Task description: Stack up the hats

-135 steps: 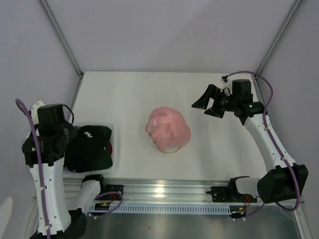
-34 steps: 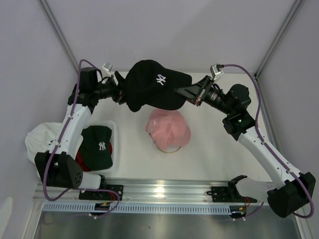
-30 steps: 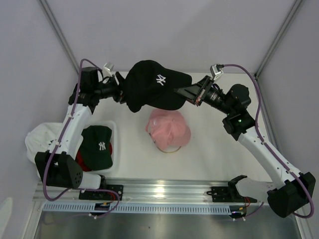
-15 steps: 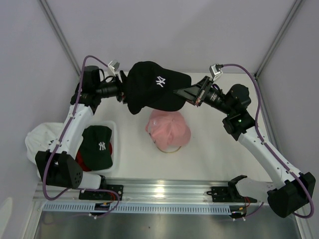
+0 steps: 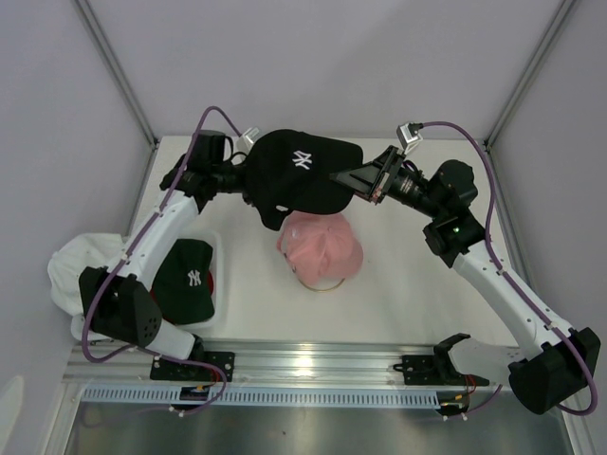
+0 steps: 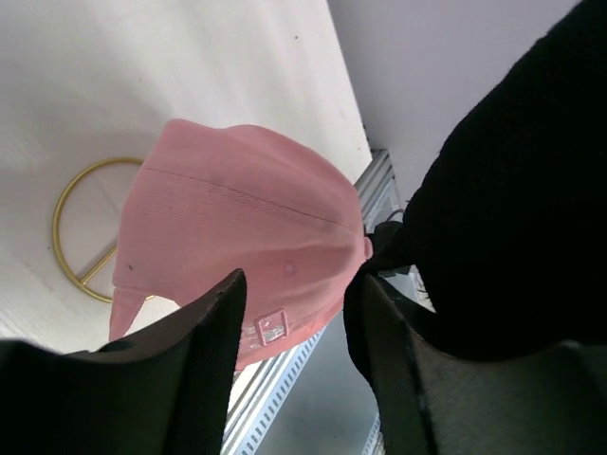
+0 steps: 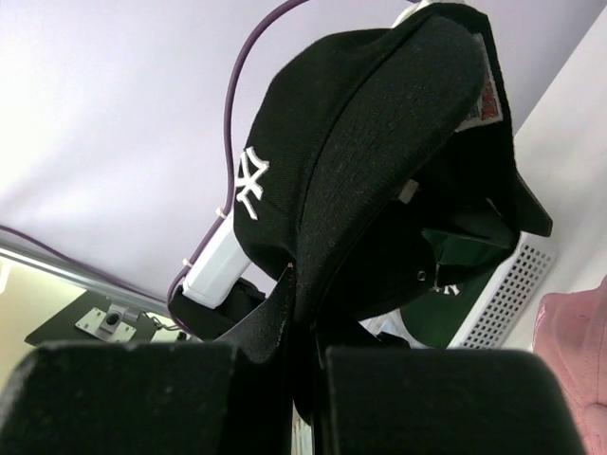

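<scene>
Grip comes from the right gripper (image 7: 303, 358), pinched onto the brim of the black NY cap (image 5: 302, 175). The cap hangs crown-up in the air above and slightly behind the pink cap (image 5: 322, 245), probably so it can be lowered onto it. Also above the pink cap, the left gripper (image 6: 299, 313) is spread and empty, one finger against black fabric, apparently steadying it.

A gold wire ring (image 6: 56, 226) lies near the middle of the white surface (image 5: 408, 275). At the near left sits what looks like a white mesh basket (image 7: 498, 280).
</scene>
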Tool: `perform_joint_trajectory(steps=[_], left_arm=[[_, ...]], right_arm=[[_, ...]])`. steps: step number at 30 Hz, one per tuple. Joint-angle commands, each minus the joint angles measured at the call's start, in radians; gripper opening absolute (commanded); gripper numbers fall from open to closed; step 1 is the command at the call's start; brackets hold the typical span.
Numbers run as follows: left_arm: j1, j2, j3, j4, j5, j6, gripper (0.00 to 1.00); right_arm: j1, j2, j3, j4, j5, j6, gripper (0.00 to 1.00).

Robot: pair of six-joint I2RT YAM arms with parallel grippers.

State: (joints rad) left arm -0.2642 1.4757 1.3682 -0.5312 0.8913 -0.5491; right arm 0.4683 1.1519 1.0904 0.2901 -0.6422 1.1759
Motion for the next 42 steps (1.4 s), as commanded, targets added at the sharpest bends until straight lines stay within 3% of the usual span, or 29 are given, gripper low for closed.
perform_joint_trajectory(steps=[1,2,5,7,8,10,14,22,26,32,42], left_arm=[[-0.017,0.001,0.038,-0.027,-0.087,0.064,0.52],[-0.017,-0.002,0.04,-0.027,-0.118,0.063,0.41],[-0.017,-0.012,0.038,0.002,-0.123,0.025,0.23],[-0.017,-0.021,0.031,0.039,-0.106,-0.011,0.16],[-0.017,-0.023,0.029,0.043,-0.1,-0.02,0.07],[-0.017,-0.035,0.029,0.042,-0.101,-0.028,0.01],[-0.017,-0.069,0.028,0.013,-0.166,-0.015,0.01],[-0.017,-0.117,0.114,-0.21,-0.669,0.044,0.01],[-0.024,-0.13,0.088,-0.24,-0.761,0.061,0.01],[-0.133,-0.115,0.109,-0.318,-0.928,0.078,0.01],[-0.194,-0.117,0.15,-0.385,-1.025,0.055,0.01]], right_arm=[[0.006,-0.014,0.06,0.069,-0.013,-0.016,0.0],[0.007,-0.015,0.06,0.066,-0.013,-0.019,0.0],[0.007,-0.021,0.059,0.055,-0.017,-0.027,0.0],[0.007,-0.023,0.055,0.05,-0.016,-0.028,0.0],[0.007,-0.023,0.054,0.049,-0.014,-0.03,0.0],[0.007,-0.024,0.054,0.038,-0.013,-0.036,0.0],[0.006,-0.032,0.052,0.017,-0.013,-0.053,0.0],[-0.045,-0.138,-0.024,-0.233,-0.005,-0.2,0.0],[-0.129,-0.249,-0.173,-0.243,-0.057,-0.139,0.0],[-0.193,-0.381,-0.364,-0.276,-0.079,-0.108,0.0],[-0.388,-0.497,-0.477,-0.368,-0.228,-0.111,0.0]])
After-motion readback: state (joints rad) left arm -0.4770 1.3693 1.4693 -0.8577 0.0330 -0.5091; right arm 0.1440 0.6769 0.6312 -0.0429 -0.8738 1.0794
